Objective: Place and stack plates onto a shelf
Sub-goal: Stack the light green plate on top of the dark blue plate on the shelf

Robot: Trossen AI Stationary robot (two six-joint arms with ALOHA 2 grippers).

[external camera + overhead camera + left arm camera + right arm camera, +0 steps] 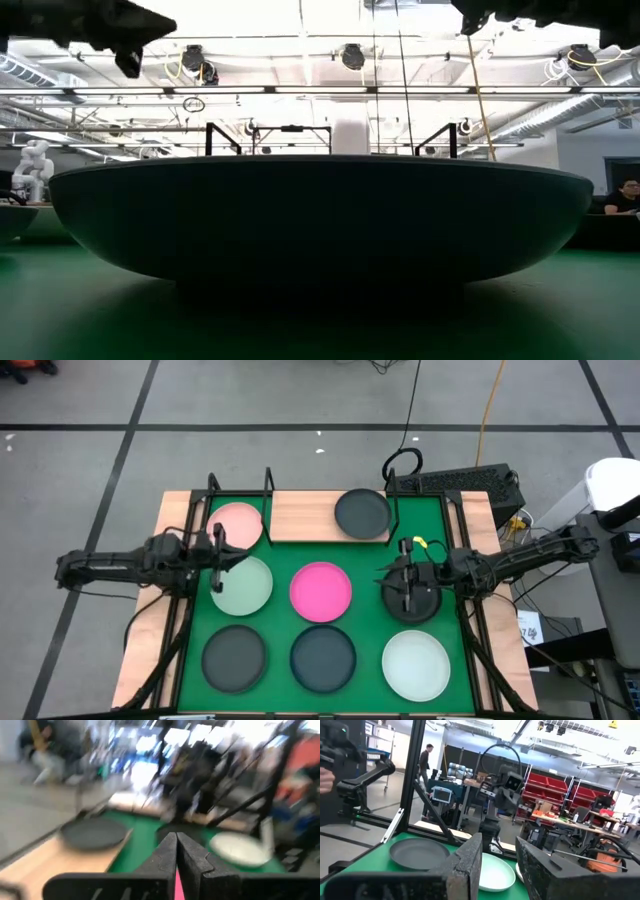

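Spread apart on the right gripper, well above a round dark grey plate; nearer arm for it, light-wood shelf lying beyond, already bearing a dark plate.

Pressed together on the left gripper, near the pale green plate.

Low view blocked by a dark plate's rim.

White paper label with writing at the right in the high view; lettering on a sign in the room behind in the right wrist view. Plates, shelf and desk carry no markings. Right wrist view: small screens and red bins in room behind, nothing legible on them. Left wrist view: background too blurred to read.
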